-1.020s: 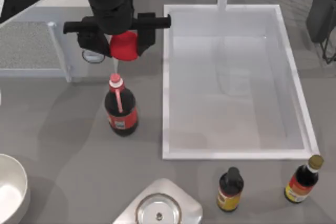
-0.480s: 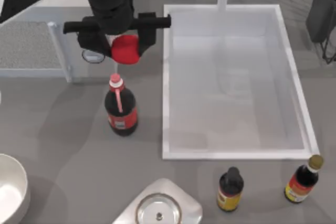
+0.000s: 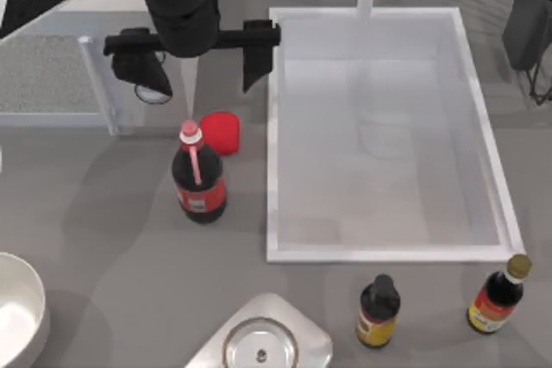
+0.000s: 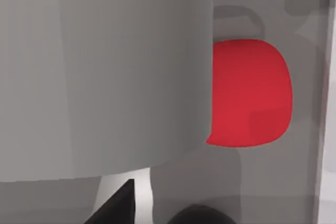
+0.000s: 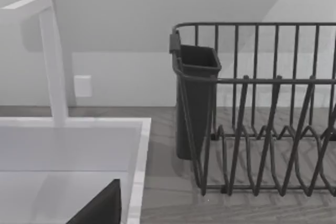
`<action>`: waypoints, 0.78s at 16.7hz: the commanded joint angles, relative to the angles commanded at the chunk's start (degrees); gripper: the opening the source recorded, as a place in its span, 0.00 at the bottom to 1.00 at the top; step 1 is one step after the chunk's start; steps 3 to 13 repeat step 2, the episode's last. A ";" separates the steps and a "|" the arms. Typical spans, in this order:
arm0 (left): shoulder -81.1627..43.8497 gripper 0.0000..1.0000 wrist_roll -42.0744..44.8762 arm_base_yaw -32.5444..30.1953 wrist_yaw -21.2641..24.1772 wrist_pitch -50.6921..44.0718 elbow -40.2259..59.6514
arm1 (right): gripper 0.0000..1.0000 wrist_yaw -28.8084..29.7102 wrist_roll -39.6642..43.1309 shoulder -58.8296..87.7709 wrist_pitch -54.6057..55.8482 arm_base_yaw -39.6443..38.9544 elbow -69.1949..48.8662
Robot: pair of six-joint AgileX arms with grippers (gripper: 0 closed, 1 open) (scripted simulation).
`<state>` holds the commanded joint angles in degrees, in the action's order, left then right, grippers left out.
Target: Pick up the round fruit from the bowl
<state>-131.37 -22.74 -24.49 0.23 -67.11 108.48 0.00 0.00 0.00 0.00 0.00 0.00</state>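
Note:
The round fruit, bright red and smooth, lies on the grey counter just to the right of the cola bottle's cap, apart from any gripper. My left gripper hangs above and behind it, open wide, with nothing between its fingers. The left wrist view looks down on the round fruit, partly hidden by a large grey shape. The white bowl sits at the table's front left corner, cut by the picture's edge. My right arm stays parked at the back right.
A cola bottle stands in front of the fruit. A white sink basin takes up the right middle. Two dark sauce bottles and a metal disc on a plate are at the front. A dish rack stands at the back right.
My left gripper has opened and let go of the red fruit. The fruit has dropped from between the fingers onto the counter beside the cola bottle.

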 joint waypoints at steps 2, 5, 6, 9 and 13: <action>0.00 1.00 0.00 0.00 0.00 0.00 0.00 | 1.00 0.00 0.00 0.00 0.00 0.00 0.00; 0.00 1.00 0.00 0.00 0.00 0.00 0.00 | 1.00 0.00 0.00 0.00 0.00 0.00 0.00; 0.00 1.00 0.00 0.00 0.00 0.00 0.00 | 1.00 0.00 0.00 0.00 0.00 0.00 0.00; 0.00 1.00 0.00 0.00 0.00 0.00 0.00 | 1.00 0.00 0.00 0.00 0.00 0.00 0.00; 0.00 1.00 0.00 0.00 0.00 0.00 0.00 | 1.00 0.00 0.00 0.00 0.00 0.00 0.00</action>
